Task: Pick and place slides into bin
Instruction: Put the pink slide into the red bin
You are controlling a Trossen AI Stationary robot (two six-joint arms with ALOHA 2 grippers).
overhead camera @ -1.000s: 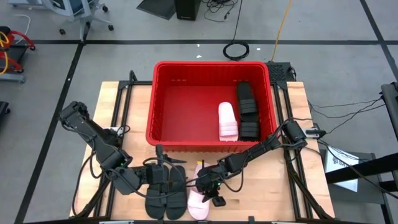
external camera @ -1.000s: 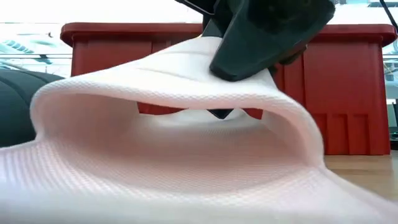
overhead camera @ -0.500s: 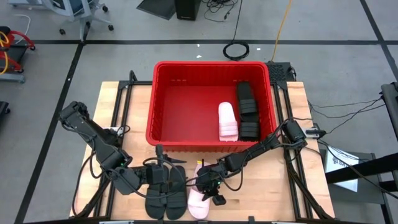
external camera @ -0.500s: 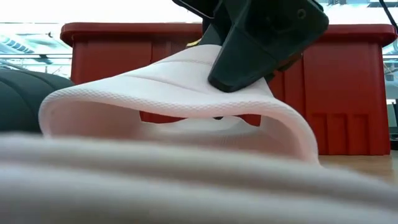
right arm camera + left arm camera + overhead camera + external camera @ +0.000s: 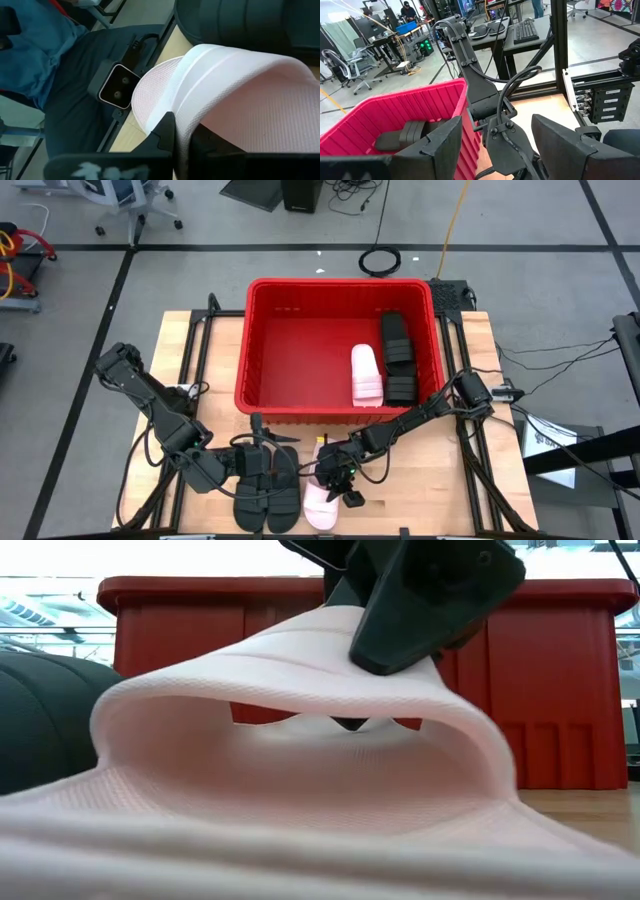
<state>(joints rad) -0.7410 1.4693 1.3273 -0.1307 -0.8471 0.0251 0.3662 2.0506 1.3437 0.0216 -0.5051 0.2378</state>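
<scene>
Strap of the pink slide (image 5: pixel 300 670) fills the low view, pinched by the right gripper (image 5: pixel 338 477); black slides (image 5: pixel 267 485) half hidden beneath the spread left gripper (image 5: pixel 255 460).

Three slides (image 5: pixel 385 370) in bin (image 5: pixel 262 355) (others (image 5: pixel 270 490) outside, near).

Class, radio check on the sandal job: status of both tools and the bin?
Right tool shut on pink slide strap. Left tool open beside black slides. Red bin holds three slides. Nothing blocking.
</scene>
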